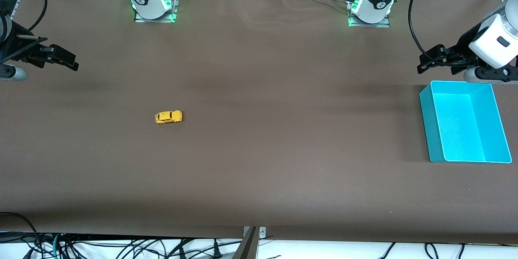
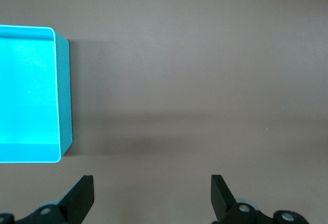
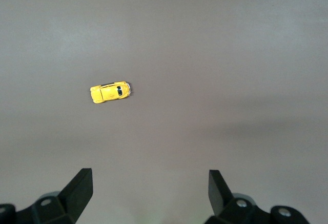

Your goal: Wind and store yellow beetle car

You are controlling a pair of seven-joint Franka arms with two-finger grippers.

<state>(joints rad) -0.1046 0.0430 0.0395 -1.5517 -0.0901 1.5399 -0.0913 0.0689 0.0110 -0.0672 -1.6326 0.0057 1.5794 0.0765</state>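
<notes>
The yellow beetle car (image 1: 168,117) stands on its wheels on the brown table (image 1: 259,170), alone in the open middle stretch toward the right arm's end, well apart from both table edges and from either tool. The cyan bin (image 1: 427,125) sits upright at the left arm's end of the table, close to that end's edge, and nothing lies inside it. The right tool (image 1: 60,58) hangs in the air over the table at the right arm's end, its two fingers spread wide and gripping nothing; in the right wrist view the car (image 3: 110,93) lies on bare table well clear of the dark fingertips (image 3: 79,188). The left tool (image 1: 433,58) hangs over the table at the left arm's end, high in the air, well above the bin's height, its fingers likewise wide apart and holding nothing; the left wrist view shows the bin's corner (image 2: 61,90) beside one fingertip (image 2: 82,193), with no contact between them
</notes>
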